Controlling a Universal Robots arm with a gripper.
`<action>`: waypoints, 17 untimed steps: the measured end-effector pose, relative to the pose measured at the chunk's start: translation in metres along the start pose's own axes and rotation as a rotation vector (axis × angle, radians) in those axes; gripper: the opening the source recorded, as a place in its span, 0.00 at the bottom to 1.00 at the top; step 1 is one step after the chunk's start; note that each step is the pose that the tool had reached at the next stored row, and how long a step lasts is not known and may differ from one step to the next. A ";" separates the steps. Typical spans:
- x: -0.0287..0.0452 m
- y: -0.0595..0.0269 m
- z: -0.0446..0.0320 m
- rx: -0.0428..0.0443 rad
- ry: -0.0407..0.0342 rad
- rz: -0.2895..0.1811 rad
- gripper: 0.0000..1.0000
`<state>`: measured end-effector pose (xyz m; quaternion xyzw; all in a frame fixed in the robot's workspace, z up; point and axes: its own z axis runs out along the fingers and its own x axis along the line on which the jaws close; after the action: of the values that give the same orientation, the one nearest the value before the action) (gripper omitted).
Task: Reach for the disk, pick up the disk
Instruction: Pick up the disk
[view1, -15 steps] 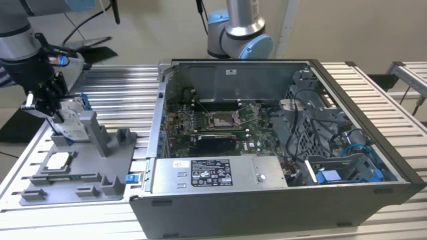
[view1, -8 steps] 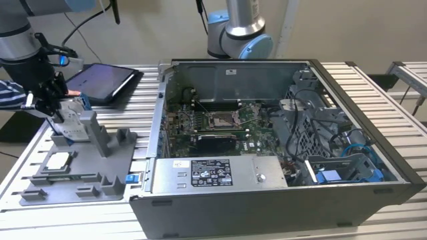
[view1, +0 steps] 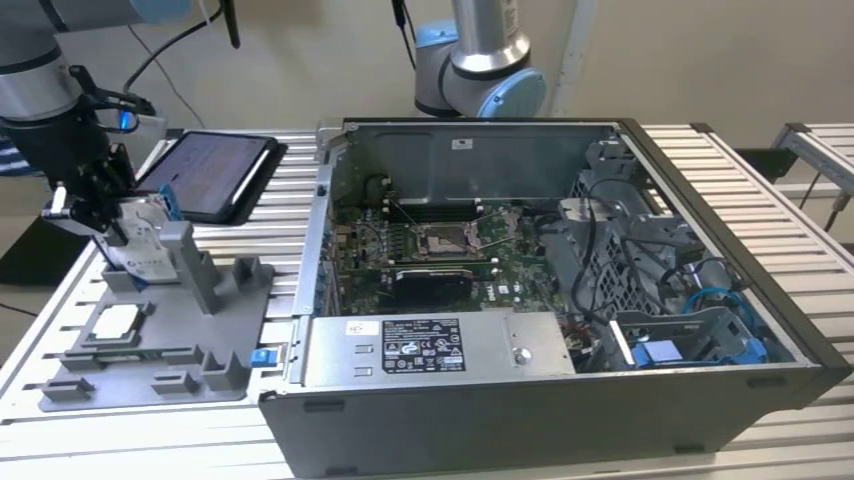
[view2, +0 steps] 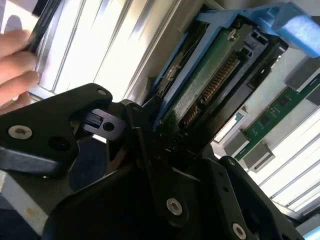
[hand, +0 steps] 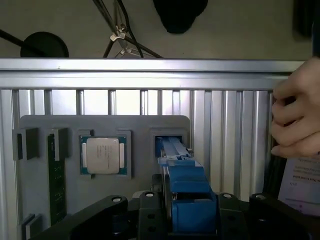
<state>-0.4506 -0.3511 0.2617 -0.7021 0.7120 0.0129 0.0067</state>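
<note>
At the far left of the exterior view, the black gripper (hand: 186, 216) clasps the blue-framed disk (hand: 184, 182) over a grey plastic tray (hand: 140, 125) holding a square silver chip (hand: 102, 155).

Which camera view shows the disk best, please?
The second wrist view: the disk is close, with its green underside and blue caddy plain. The exterior view shows it small, upright at the grey fixture. The first wrist view shows mainly the caddy's blue edge.

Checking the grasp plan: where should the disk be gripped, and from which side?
Its two broad faces, high up, coming from above: the disk stands on edge in a slot of the grey fixture, only its upper part free. The gripper clamps it that way.
</note>
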 end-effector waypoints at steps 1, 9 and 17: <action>0.0000 0.0000 -0.0002 0.0000 0.0000 0.000 0.00; -0.0003 0.0001 -0.0097 0.0000 0.0000 0.000 0.00; -0.0007 0.0002 -0.0262 -0.0001 0.0000 0.000 0.00</action>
<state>-0.4506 -0.3511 0.2879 -0.7021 0.7120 0.0129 0.0066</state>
